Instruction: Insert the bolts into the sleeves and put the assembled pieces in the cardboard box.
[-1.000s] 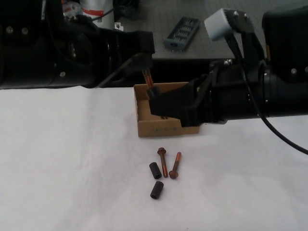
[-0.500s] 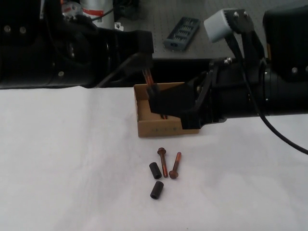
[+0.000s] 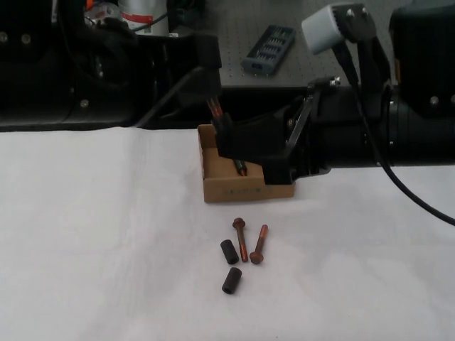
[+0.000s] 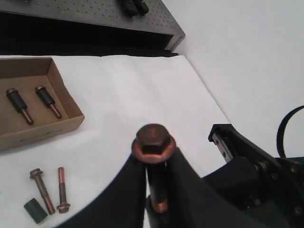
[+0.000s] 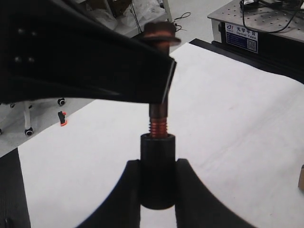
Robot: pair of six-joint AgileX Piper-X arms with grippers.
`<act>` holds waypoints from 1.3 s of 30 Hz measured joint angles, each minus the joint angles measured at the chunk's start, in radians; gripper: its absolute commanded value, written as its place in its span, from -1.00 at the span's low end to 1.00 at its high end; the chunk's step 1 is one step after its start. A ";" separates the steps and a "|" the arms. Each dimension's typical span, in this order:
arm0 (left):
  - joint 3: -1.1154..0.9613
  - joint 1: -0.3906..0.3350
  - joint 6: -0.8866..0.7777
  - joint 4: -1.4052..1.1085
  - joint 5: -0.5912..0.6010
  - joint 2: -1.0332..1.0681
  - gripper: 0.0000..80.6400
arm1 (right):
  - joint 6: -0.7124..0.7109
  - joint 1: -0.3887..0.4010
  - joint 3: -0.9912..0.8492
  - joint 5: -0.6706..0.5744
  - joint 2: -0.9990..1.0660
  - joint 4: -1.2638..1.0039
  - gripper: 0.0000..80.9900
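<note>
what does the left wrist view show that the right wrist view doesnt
Left wrist view: the cardboard box holding two finished pieces, plus two loose bolts and a loose sleeve on the white cloth. Right wrist view: the right claw gripping the held sleeve, with the bolt meeting its top, threaded end first. Both: that bolt pinched in the left claw.

I can't make out any words or numbers from here, except on one sticker. A white sticker (image 5: 241, 34) with blue print sits on the side face of the dark perforated platform (image 5: 273, 16), its lettering reading "Optical Table". At eleven o'clock from the cardboard box (image 3: 217, 190), a white canister (image 3: 144, 18) carries a red-marked label, illegible. Faint dark marks on the box's front wall form no characters I can read.
</note>
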 measured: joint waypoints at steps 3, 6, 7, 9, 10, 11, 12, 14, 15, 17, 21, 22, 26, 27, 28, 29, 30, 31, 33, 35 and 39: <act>-0.001 0.000 -0.006 0.009 0.016 0.000 -0.98 | 0.000 0.000 0.000 0.000 0.000 0.000 -0.94; -0.001 0.003 -0.005 0.017 0.036 0.000 -0.98 | 0.000 0.000 0.000 -0.005 0.000 -0.013 -0.94; -0.001 0.003 -0.005 0.018 0.046 0.000 -0.98 | 0.000 0.000 0.000 -0.004 0.000 -0.018 -0.94; -0.001 0.003 -0.005 0.020 0.052 0.000 -0.98 | 0.000 0.000 0.000 -0.004 0.000 -0.023 -0.94; -0.001 0.003 -0.005 0.021 0.053 0.000 -0.98 | 0.000 0.000 0.000 -0.004 0.000 -0.023 -0.94; -0.001 0.003 0.002 0.021 0.060 0.000 -0.98 | 0.000 0.000 0.000 -0.004 0.000 -0.023 -0.94; -0.001 0.003 0.005 0.023 0.063 0.000 -0.98 | 0.000 0.000 0.000 -0.004 0.000 -0.025 -0.94; -0.001 0.003 0.013 0.025 0.068 0.000 -0.98 | 0.000 0.000 0.000 -0.004 0.000 -0.024 -0.94; -0.001 0.003 0.017 0.026 0.069 0.000 -0.98 | 0.000 0.000 0.000 -0.004 0.000 -0.028 -0.94; -0.001 0.003 0.020 0.025 0.070 0.000 -0.99 | 0.000 0.000 0.000 -0.006 0.000 -0.027 -0.94; -0.001 0.007 0.054 0.025 0.084 0.000 -0.68 | 0.000 0.000 0.000 -0.006 0.000 -0.027 -0.94; -0.001 0.008 0.068 0.027 0.087 0.000 -0.49 | 0.000 0.000 0.000 -0.006 0.000 -0.027 -0.94; 0.001 0.021 0.093 0.063 0.066 0.000 0.32 | 0.000 -0.011 -0.003 0.026 -0.015 -0.050 -0.94; 0.009 0.024 0.096 0.087 0.054 0.000 0.41 | 0.000 -0.014 -0.006 0.030 -0.025 -0.064 -0.94; 0.018 0.027 0.098 0.105 0.046 0.006 0.41 | 0.000 -0.015 -0.006 0.031 -0.025 -0.064 -0.94; 0.024 0.029 0.098 0.119 0.041 0.012 0.38 | 0.001 -0.017 -0.008 0.033 -0.035 -0.076 -0.94; 0.028 0.028 0.098 0.131 0.040 0.017 0.34 | 0.002 -0.016 -0.012 0.035 -0.042 -0.085 -0.94; 0.029 0.028 0.098 0.137 0.040 0.019 0.31 | 0.002 -0.016 -0.014 0.034 -0.046 -0.093 -0.94; 0.029 0.028 0.098 0.140 0.040 0.019 0.27 | 0.002 -0.016 -0.014 0.034 -0.048 -0.098 -0.94; 0.029 0.028 0.098 0.140 0.040 0.019 0.26 | 0.002 -0.016 -0.014 0.034 -0.048 -0.097 -0.94; 0.029 0.032 0.102 0.140 0.040 0.016 0.26 | 0.002 -0.016 -0.014 0.034 -0.048 -0.097 -0.94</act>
